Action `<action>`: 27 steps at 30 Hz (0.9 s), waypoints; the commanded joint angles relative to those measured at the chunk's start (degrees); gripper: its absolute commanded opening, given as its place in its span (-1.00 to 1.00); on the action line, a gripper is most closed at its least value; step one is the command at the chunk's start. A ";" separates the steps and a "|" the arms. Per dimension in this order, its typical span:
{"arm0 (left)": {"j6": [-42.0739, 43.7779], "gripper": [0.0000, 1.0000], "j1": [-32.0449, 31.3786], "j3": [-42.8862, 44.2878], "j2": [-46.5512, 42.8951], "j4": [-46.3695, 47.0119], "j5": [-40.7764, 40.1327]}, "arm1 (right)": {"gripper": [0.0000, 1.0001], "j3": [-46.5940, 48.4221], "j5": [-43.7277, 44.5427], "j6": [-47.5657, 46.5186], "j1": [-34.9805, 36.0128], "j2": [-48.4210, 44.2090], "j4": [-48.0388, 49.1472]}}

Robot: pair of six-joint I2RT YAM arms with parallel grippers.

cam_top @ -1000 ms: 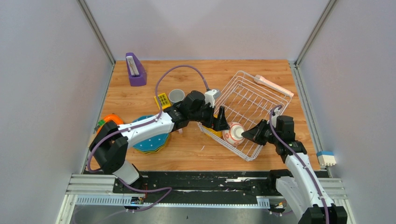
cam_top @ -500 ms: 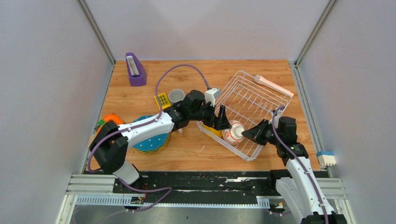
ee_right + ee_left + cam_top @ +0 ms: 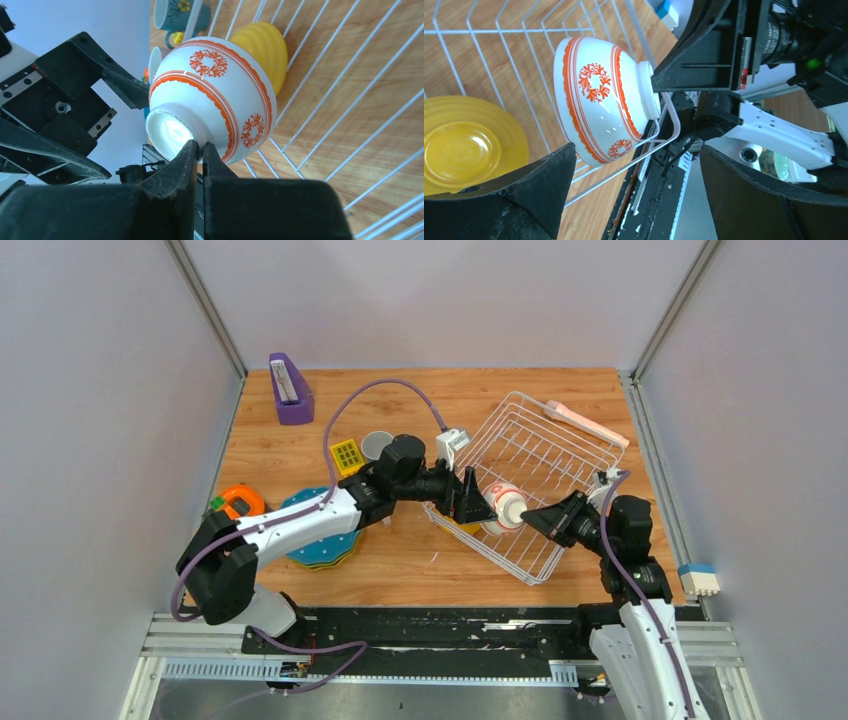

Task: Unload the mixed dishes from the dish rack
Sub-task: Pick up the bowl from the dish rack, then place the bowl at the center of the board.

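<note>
While right fingers point(image 3: 175, 175) pinch the foot of the cup point(image 3: 220, 95), left fingers point(image 3: 514, 195) gape — just beside it

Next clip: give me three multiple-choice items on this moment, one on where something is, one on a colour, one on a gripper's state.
1. Where is the yellow bowl?
A) in the rack
B) outside it
C) held aloft

2. What colour is the pattern on the cup?
A) blue
B) orange-red
C) green

3. How is the left gripper?
A) open
B) shut on the cup
C) shut on the yellow bowl

Answers:
1 A: the yellow bowl lies on the rack's wires.
2 B: orange-red bands and wreaths ring the white cup, which the right gripper pinches by its foot.
3 A: its own wrist view shows the left gripper's fingers standing wide apart.
</note>
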 commanded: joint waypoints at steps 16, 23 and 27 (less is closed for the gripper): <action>-4.00 0.95 -0.38 -4.58 -9.58 11.01 3.90 | -1.00 5.17 -6.09 6.47 -0.28 -5.31 8.76; -1.44 0.95 -0.40 -4.16 -11.01 5.26 -1.22 | -1.00 5.51 -4.75 5.60 -0.28 -5.30 7.72; -0.38 0.94 -0.40 -3.74 -11.78 2.65 -4.75 | -1.00 5.61 -4.00 4.98 -0.29 -5.30 6.68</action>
